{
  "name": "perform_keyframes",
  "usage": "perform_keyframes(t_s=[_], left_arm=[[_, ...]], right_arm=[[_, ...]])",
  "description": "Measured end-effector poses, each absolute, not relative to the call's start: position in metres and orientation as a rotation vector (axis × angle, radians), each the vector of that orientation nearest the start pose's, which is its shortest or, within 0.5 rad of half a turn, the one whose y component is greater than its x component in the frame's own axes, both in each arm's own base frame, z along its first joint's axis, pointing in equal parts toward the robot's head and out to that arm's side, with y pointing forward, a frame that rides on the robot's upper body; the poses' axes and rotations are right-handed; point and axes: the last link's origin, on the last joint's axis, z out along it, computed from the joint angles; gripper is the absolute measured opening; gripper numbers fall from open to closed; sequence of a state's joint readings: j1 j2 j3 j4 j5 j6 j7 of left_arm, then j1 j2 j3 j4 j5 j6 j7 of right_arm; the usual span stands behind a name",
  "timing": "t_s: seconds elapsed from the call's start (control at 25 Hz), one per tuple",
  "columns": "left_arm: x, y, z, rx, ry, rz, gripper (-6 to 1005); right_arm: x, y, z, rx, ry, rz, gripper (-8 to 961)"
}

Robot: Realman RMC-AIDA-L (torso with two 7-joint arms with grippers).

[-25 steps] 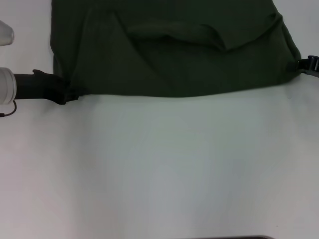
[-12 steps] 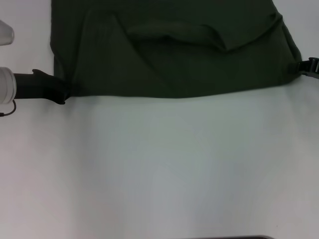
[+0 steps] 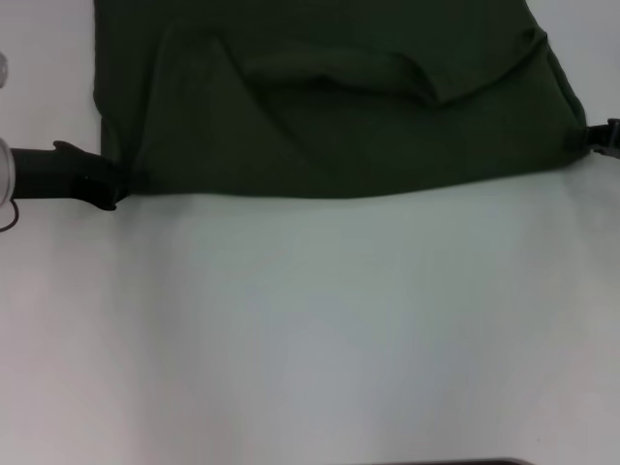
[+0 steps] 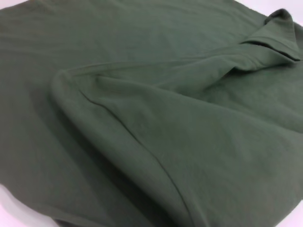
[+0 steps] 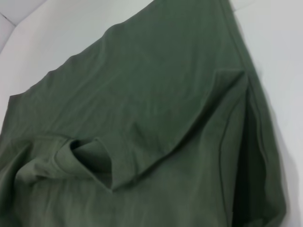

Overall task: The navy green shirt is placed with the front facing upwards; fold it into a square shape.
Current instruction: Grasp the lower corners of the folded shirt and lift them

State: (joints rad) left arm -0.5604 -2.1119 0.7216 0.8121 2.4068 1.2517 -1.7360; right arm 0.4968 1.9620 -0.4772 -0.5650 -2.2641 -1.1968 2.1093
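Pinned at the shirt (image 3: 329, 107)'s two near corners, left gripper (image 3: 114, 186) and right gripper (image 3: 586, 138), seemingly to fold it evenly on the table (image 3: 320, 329); both jaws closed on the cloth.

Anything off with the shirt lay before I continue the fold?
Yes. The navy green shirt isn't flat: a sleeve is folded over on top, leaving a raised flap and creases near the middle. The left gripper and right gripper sit at its near corners on the white table.

Navy green shirt (image 3: 329, 107) — soft matt cloth, creased; table (image 3: 320, 329) — smooth, matt white.
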Motion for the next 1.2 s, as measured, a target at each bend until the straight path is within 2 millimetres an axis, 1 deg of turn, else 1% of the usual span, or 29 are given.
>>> perform_keyframes(t_s=[0.28,0.44,0.6,0.84,1.0,1.2], left_arm=[[-0.303,0.345,0.008,-2.586,-0.944,-0.084,37],[-0.304,0.337,0.012,-2.609,-0.981,-0.092,37],[-0.304,0.327,0.020,-2.618,-1.038,-0.107,37],[-0.306,0.310,0.027,-2.654,-1.113,-0.137,37],[-0.310,0.300,0.029,-2.674,-1.170,-0.136,37],[-0.311,0.292,0.029,-2.693,-1.205,-0.139,38]], right_arm=[[0.376,0.323,0.048,-1.999,1.674,0.477,36],[0.380,0.311,0.048,-2.002,1.696,0.494,36],[0.390,0.297,0.053,-1.965,1.724,0.526,36],[0.403,0.275,0.066,-1.902,1.730,0.594,36],[0.409,0.260,0.069,-1.896,1.732,0.623,36],[0.412,0.245,0.071,-1.908,1.723,0.647,36]])
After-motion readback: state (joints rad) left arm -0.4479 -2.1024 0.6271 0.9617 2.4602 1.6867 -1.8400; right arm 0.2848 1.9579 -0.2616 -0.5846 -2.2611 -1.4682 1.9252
